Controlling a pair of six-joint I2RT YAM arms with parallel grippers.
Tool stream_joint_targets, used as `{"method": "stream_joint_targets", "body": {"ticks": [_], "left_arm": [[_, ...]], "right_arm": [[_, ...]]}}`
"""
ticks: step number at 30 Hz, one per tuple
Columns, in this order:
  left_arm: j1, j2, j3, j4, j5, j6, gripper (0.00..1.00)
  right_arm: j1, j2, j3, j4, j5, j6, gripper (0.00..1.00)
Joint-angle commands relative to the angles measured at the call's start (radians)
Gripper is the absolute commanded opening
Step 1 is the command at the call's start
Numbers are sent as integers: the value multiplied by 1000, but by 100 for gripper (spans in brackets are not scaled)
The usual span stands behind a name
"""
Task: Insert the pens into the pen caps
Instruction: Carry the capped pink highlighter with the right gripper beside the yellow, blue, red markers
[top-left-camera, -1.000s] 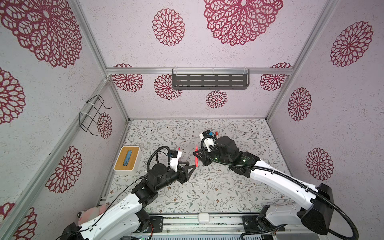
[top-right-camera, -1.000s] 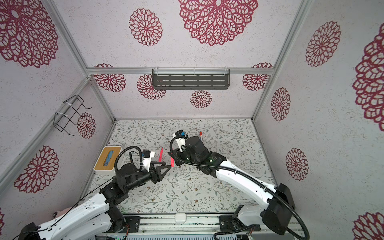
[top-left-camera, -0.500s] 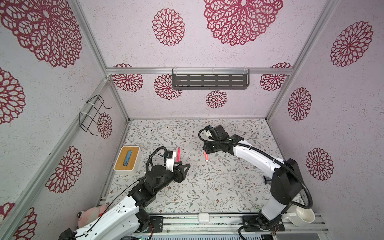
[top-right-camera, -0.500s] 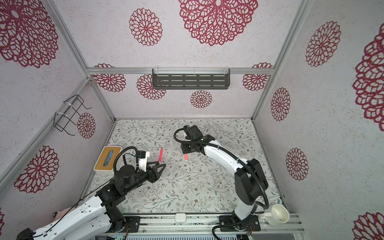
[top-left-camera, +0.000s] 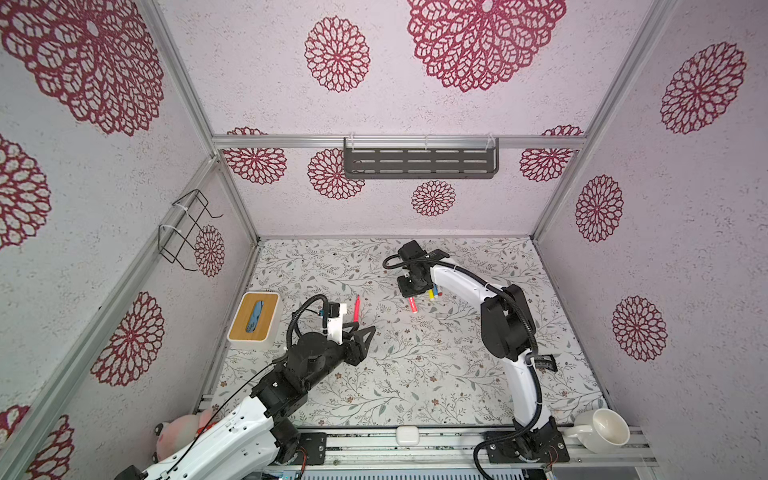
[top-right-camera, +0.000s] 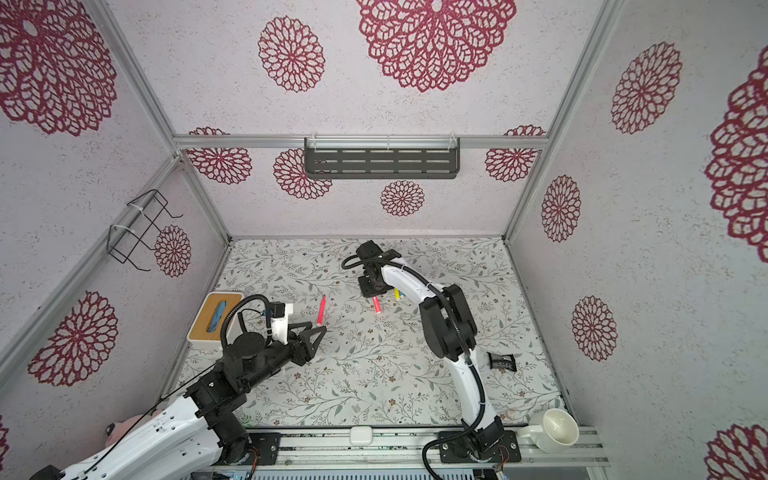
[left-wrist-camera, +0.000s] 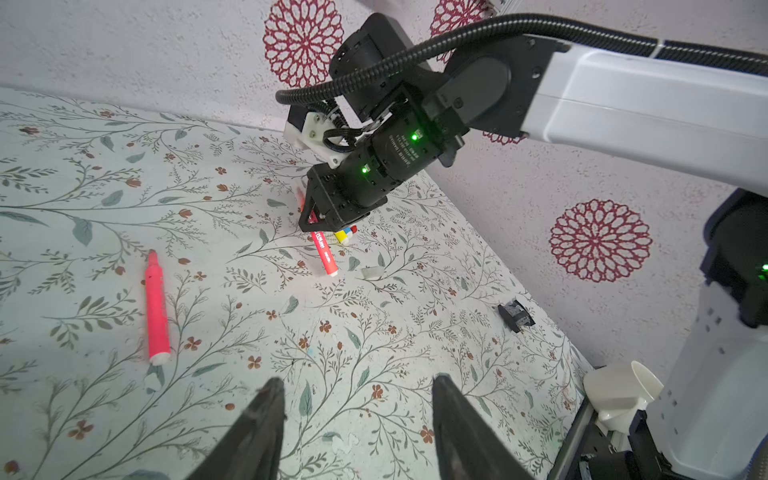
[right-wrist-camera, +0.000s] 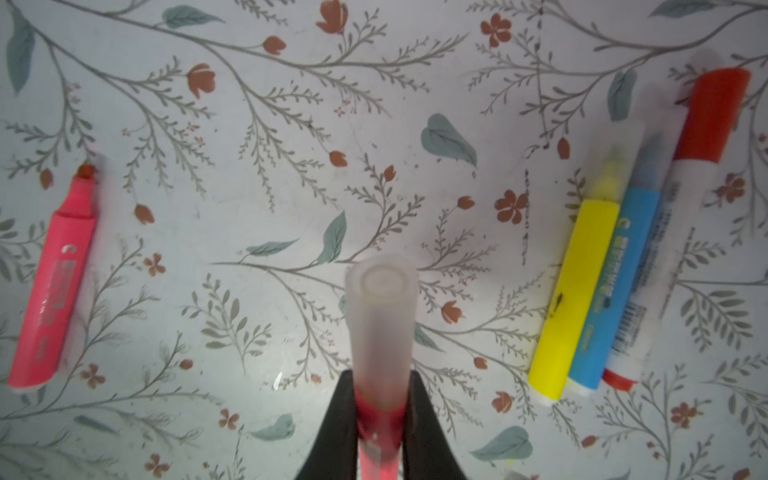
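Observation:
My right gripper (right-wrist-camera: 381, 378) is shut on a pink-red pen (right-wrist-camera: 380, 432) that wears a translucent cap (right-wrist-camera: 382, 307) and points down at the table. Beside it lie an uncapped pink pen (right-wrist-camera: 54, 286) and, side by side, a yellow pen (right-wrist-camera: 575, 291), a blue pen (right-wrist-camera: 611, 291) and a white pen with a red cap (right-wrist-camera: 660, 249). In both top views this gripper (top-left-camera: 411, 289) (top-right-camera: 374, 291) hangs at the far middle. My left gripper (left-wrist-camera: 357, 384) (top-left-camera: 363, 330) is open and empty, near the same uncapped pink pen (left-wrist-camera: 157, 307) (top-left-camera: 356, 307). A loose whitish cap (left-wrist-camera: 370, 272) lies on the table.
A wood-topped tissue box (top-left-camera: 253, 316) stands at the left wall. A white mug (top-left-camera: 602, 428) lies on the front rail, and a small black object (top-left-camera: 544, 363) sits at the right. A plush toy (top-left-camera: 178, 436) lies front left.
My right gripper has left the middle, where it met the left gripper, and carried its pen back to the far pens. The left gripper drew back a little, its jaws slightly wider.

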Motion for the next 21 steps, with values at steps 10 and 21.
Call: {"method": "stream_joint_targets", "body": {"ticks": [10,21], "left_arm": [[-5,-49,-9,-29,-17,-18,59],[-5,-70,-15,-30,-12,-32,59]], "right_arm": [[-37,182,289,-176,148,3,4],[-72,220,314,-172,227,20,9]]}}
